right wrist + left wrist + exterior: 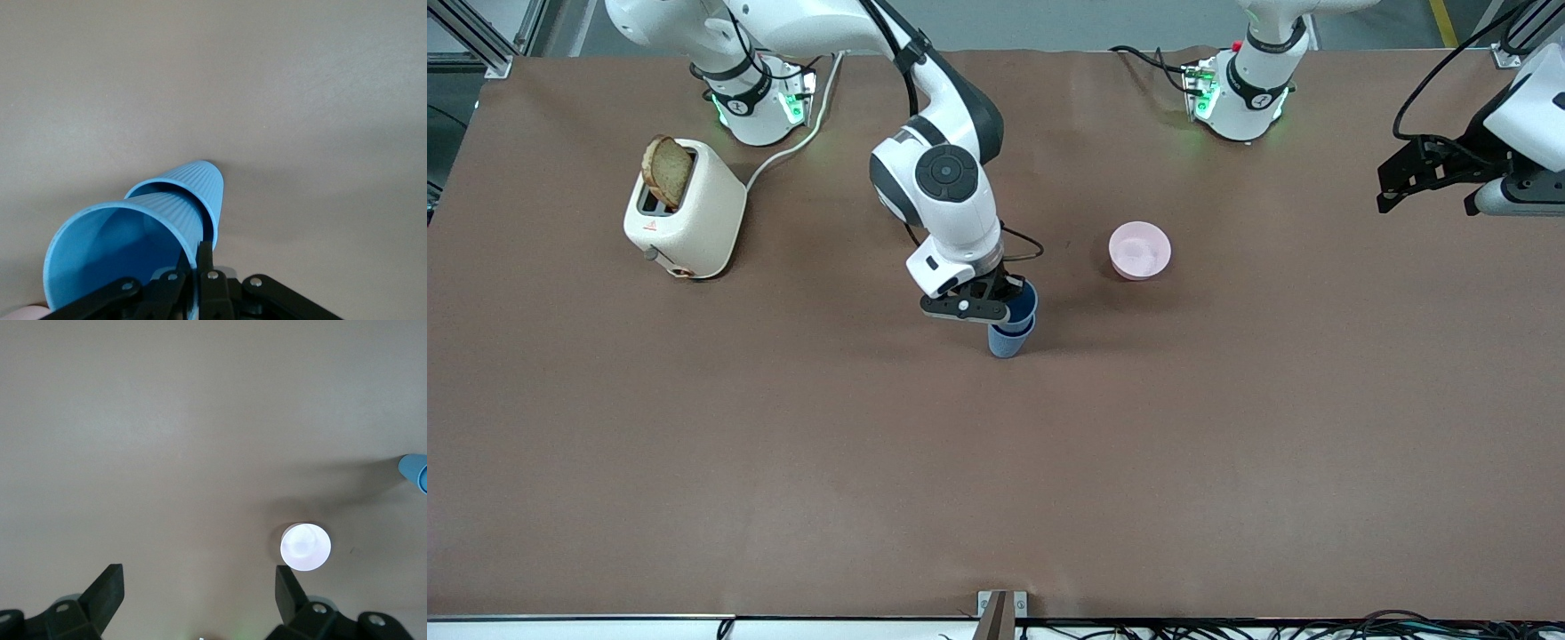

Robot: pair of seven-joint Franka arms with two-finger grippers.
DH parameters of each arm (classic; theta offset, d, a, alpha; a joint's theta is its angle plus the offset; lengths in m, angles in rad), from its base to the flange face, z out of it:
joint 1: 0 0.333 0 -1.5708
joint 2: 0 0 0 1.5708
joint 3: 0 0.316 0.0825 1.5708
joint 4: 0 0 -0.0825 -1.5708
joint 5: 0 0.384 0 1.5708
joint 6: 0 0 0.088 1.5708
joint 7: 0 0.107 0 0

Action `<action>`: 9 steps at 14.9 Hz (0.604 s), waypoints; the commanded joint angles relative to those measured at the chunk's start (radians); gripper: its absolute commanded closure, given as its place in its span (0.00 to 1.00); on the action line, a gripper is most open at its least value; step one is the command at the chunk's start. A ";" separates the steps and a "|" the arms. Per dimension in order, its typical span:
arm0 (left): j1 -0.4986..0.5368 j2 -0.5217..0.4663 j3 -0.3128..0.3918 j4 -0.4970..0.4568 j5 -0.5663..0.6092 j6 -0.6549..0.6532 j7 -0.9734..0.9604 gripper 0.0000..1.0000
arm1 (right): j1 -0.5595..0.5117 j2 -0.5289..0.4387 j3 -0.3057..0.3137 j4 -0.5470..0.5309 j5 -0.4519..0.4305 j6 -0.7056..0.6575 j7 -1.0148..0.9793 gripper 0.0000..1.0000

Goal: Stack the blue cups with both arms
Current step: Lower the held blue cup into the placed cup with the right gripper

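Note:
Two blue cups are at the middle of the table. The lower cup (1007,343) stands on the table. The upper cup (1023,308) sits partly nested in it, a little tilted. My right gripper (1003,300) is shut on the upper cup's rim. In the right wrist view my right gripper (199,259) pinches the wall of the upper cup (113,250), which sits inside the lower cup (203,183). My left gripper (1398,182) waits open and empty in the air at the left arm's end of the table. In the left wrist view (198,590) it has nothing between its fingers.
A pink bowl (1139,250) sits beside the cups toward the left arm's end, a little farther from the front camera; it also shows in the left wrist view (305,547). A cream toaster (687,213) with a bread slice stands near the right arm's base.

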 commanded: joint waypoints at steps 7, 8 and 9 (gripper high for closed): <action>0.004 -0.009 -0.008 -0.010 0.016 0.016 0.009 0.00 | -0.001 0.008 0.000 -0.007 -0.019 0.020 0.019 0.83; 0.004 -0.009 -0.010 -0.010 0.016 0.016 0.009 0.00 | -0.003 0.008 0.000 -0.005 -0.019 0.018 0.019 0.82; 0.004 -0.009 -0.010 -0.011 0.016 0.014 0.009 0.00 | -0.009 0.006 -0.002 -0.002 -0.019 0.015 0.015 0.81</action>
